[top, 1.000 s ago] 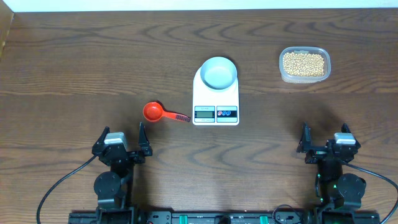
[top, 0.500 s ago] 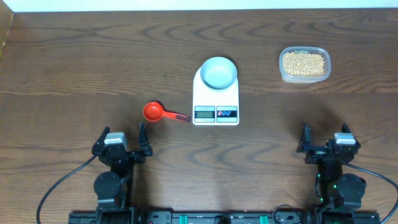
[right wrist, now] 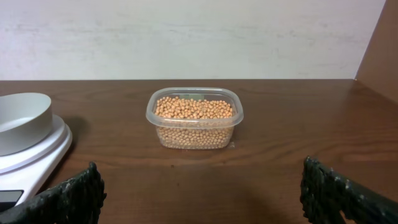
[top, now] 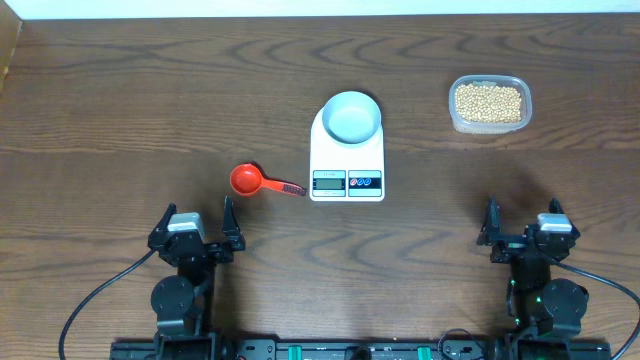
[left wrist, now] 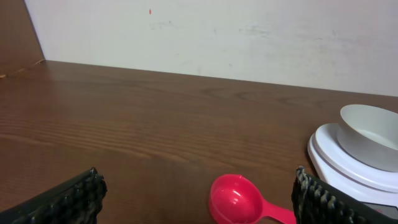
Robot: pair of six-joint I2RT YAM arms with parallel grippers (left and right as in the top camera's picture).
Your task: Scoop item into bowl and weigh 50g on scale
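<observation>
Red plastic measuring scoop (top: 247, 180) lies on dark wood-grain tabletop (top: 120, 100), just ahead of the left jaws, offset right. Clear rectangular plastic tub (top: 489, 128) stands well ahead of the right jaws, centred.

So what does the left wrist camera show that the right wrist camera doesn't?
Only the left wrist view shows the red scoop, lying empty on the table beside the scale. Only the right wrist view shows the clear tub filled with beans. Both show the empty bowl sitting on the white scale, the wooden table and the pale wall behind.
</observation>
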